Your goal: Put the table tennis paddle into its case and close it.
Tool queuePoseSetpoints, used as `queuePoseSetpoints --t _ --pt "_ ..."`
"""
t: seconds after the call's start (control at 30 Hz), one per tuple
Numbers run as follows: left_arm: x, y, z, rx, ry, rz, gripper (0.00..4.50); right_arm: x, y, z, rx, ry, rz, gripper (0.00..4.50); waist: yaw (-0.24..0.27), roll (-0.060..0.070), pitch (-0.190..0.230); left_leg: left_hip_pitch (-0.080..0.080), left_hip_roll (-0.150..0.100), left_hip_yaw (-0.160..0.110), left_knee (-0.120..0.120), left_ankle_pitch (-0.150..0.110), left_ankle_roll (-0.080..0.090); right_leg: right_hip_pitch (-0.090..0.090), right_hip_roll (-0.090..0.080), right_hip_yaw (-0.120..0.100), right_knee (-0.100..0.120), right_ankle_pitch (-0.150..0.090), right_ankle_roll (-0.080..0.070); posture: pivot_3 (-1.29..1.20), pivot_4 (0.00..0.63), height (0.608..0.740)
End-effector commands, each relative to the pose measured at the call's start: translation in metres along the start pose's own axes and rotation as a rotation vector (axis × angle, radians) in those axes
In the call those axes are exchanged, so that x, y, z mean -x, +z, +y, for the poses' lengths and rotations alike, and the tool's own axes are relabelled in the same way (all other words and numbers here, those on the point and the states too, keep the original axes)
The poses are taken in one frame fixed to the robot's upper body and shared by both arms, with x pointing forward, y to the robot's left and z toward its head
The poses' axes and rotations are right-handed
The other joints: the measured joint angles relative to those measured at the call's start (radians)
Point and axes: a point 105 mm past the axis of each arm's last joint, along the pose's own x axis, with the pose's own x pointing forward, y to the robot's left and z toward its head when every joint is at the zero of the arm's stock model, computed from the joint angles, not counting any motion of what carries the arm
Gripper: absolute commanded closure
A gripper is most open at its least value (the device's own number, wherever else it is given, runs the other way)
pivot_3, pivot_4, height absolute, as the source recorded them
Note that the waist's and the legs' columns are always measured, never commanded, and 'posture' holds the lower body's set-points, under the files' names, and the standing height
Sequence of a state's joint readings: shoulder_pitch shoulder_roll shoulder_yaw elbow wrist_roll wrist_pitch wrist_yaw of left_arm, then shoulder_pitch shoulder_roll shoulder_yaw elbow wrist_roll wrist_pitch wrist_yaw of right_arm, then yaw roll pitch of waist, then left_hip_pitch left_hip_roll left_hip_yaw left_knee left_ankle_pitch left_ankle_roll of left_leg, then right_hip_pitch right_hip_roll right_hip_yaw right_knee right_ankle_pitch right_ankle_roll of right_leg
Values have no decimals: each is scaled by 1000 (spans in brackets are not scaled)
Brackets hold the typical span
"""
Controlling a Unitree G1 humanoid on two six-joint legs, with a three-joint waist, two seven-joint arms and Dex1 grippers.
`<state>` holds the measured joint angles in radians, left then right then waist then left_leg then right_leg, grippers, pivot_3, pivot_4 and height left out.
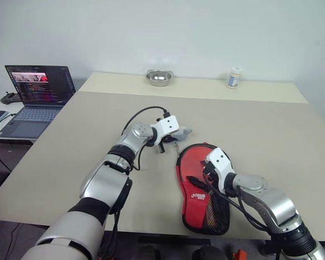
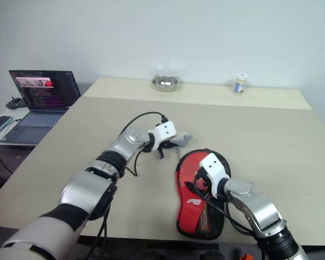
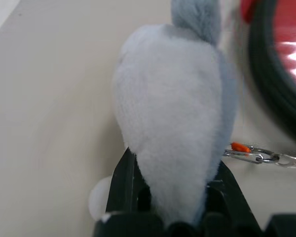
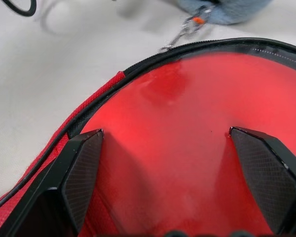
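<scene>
We pinched the grey plush zip charm (image 3: 177, 123) in our left gripper (image 1: 170, 134), probably to draw the zip, while our wide-open right gripper (image 4: 165, 143) pressed the table tennis paddle (image 4: 187, 123) inside the case (image 1: 205, 214).

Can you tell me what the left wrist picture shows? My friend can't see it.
Two black fingers squeeze the bottom of a soft, fuzzy grey charm lying on a beige table. A small silver clip with an orange dot sits beside the charm, and the black-edged red case peeks in at one corner.
</scene>
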<state>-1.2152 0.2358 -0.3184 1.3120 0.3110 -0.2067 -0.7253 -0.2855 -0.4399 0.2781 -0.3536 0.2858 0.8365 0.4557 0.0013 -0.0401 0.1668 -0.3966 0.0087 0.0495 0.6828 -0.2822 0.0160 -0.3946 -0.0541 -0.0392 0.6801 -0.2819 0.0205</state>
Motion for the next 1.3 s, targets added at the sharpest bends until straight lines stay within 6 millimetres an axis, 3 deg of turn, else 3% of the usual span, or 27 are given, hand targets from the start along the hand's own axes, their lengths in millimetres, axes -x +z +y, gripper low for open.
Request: queuePoseSetpoints --t 0.03,0.1,0.27,0.37,0.47,0.67,0.87,1.23,1.3 --pt "-5 35 25 -187 173 17 4097 -4 -36 9 -62 56 131 0 0 0 0 0 0 0 0 0 0 0 0 0 0 0 0 0 150 740" --pt "-8 49 29 -273 227 22 4104 -5 -39 10 -69 65 146 0 -1 0 0 0 0 -1 0 0 0 0 0 0 0 0 0 0 150 740" --pt "-20 115 26 -526 341 -68 4105 -6 -50 24 -58 130 192 0 -1 0 0 -1 0 -1 -1 0 0 -1 0 0 -1 0 0 0 150 740" --pt "-30 164 2 -664 324 -192 4105 -6 -52 29 -53 147 204 0 -2 0 0 -1 0 0 -1 0 0 -1 0 0 -1 0 0 0 150 740" --pt "-35 195 -22 -690 274 -296 4105 -6 -51 31 -56 149 202 0 -1 0 0 -1 0 0 -1 0 0 -1 0 0 -1 0 0 0 150 740" --pt "-41 220 -57 -649 165 -413 4105 -6 -50 30 -61 139 198 0 -1 1 0 -1 0 0 -1 0 0 -1 -1 0 -1 0 0 0 150 740" --pt "-45 216 -72 -601 75 -425 4105 -6 -48 27 -62 125 191 0 -2 1 0 -1 0 0 -1 0 0 -1 -1 0 -1 0 0 0 150 740" --pt "-50 198 -101 -519 -133 -434 97 -10 -43 22 -55 105 180 0 -4 1 0 -1 0 0 -1 0 0 -1 0 0 -1 0 0 0 150 740" --pt "-50 198 -102 -489 -148 -445 40 -10 -43 22 -56 104 180 0 -4 1 0 0 1 0 -1 0 0 -1 0 0 -1 0 0 0 150 740"
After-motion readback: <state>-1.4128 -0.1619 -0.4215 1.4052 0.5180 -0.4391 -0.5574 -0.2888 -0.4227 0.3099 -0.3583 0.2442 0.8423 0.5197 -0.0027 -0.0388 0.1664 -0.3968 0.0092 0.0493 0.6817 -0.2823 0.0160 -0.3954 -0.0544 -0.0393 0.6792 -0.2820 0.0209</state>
